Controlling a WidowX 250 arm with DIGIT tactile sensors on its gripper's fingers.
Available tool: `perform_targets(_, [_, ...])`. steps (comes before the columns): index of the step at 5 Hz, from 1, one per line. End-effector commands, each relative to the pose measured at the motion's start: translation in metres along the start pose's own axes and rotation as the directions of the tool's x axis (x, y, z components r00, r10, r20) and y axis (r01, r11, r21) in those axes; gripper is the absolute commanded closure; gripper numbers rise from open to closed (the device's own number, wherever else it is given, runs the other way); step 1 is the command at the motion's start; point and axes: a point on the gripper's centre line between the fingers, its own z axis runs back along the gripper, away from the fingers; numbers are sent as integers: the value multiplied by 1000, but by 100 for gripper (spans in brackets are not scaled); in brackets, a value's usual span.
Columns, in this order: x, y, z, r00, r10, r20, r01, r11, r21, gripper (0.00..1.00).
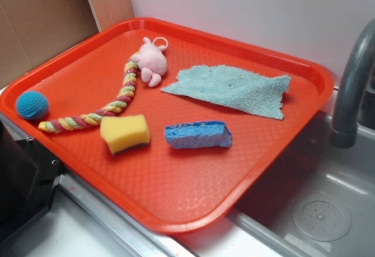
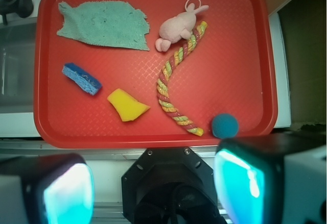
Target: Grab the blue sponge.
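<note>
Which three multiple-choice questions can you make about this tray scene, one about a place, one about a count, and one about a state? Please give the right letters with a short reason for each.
1. Where does the blue sponge lie on the red tray?
A. Under the teal cloth
B. Beside the yellow sponge, apart from it
C. On top of the pink plush toy

2. How many sponges are on the tray?
A. One
B. Two
C. Four

3. What is the state of the gripper?
A. Open and holding nothing
B. Shut on the blue sponge
C. Shut on the teal ball

Answers:
1. B: bare tray shows between it and the yellow sponge.
2. B: only one blue and one yellow are seen.
3. A: in the wrist view the fingers stand wide apart, and the sponge lies untouched on the tray.
</note>
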Motion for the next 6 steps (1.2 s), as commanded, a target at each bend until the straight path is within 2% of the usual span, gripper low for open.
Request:
perform_targets(1, [0,0,0,1000,0,0,0,1000,0,0])
perform_targets(2, [20,-49,-45,966,-254,47,251,966,64,0])
perform_targets(3, [27,-83,-80,913,-402,69,396,914,87,0])
perform_targets(4, [41,-93,-120,866,-492,91,497,867,-33,0])
perform_targets(5, [56,-90,-150,858,-510,60,513,856,-60,0])
perform_targets(6, [56,-89,-182,853,-522,3,522,852,-51,0])
